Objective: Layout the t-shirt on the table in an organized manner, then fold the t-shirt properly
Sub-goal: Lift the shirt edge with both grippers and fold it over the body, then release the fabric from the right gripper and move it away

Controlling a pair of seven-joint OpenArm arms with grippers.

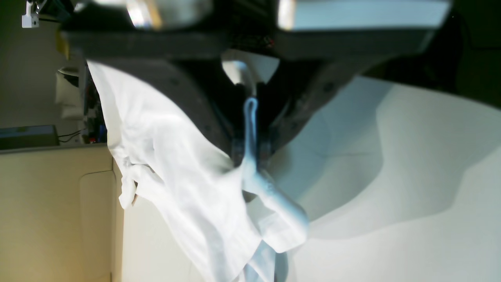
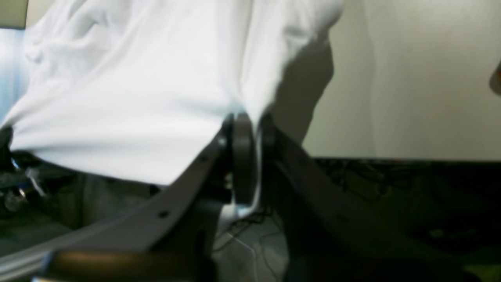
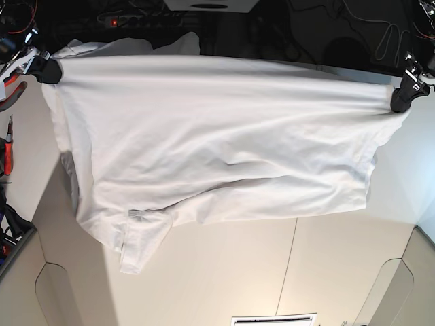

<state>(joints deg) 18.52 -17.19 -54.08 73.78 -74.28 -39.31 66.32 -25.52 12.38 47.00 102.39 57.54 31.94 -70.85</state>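
The t-shirt (image 3: 217, 136) hangs stretched wide across the upper half of the base view, held up by two corners with its lower part still resting on the tabletop (image 3: 272, 272). Its top edge runs nearly straight from the upper left to the upper right of the frame, and the cloth below it is creased with soft diagonal wrinkles. A short sleeve (image 3: 143, 238) droops lowest, at the lower left of the shirt, with its hem showing. A second bit of white cloth bunches behind the top edge near the upper left.

The right claw (image 3: 49, 70), at the upper left of the base view, is pressed together on the shirt's corner there. In the right wrist view its two dark fingers (image 2: 242, 156) meet on a pinch of fabric at mid-frame, and the t-shirt (image 2: 129, 86) spreads away toward the upper left of that picture.

The left claw (image 3: 401, 98), at the upper right of the base view, is likewise pinching the opposite corner. In the left wrist view the claw (image 1: 250, 150) is closed on a thin fold of cloth at the centre, with the t-shirt (image 1: 164, 164) falling away to the lower left and a rolled edge curling just below the fingertips.

The off-white tabletop fills the lower part of the base view, crossed by thin dark seam lines (image 3: 291, 265). Some red-handled tools (image 3: 7, 153) lie at the left edge of the frame, and dark cables (image 3: 367, 20) run along the top.
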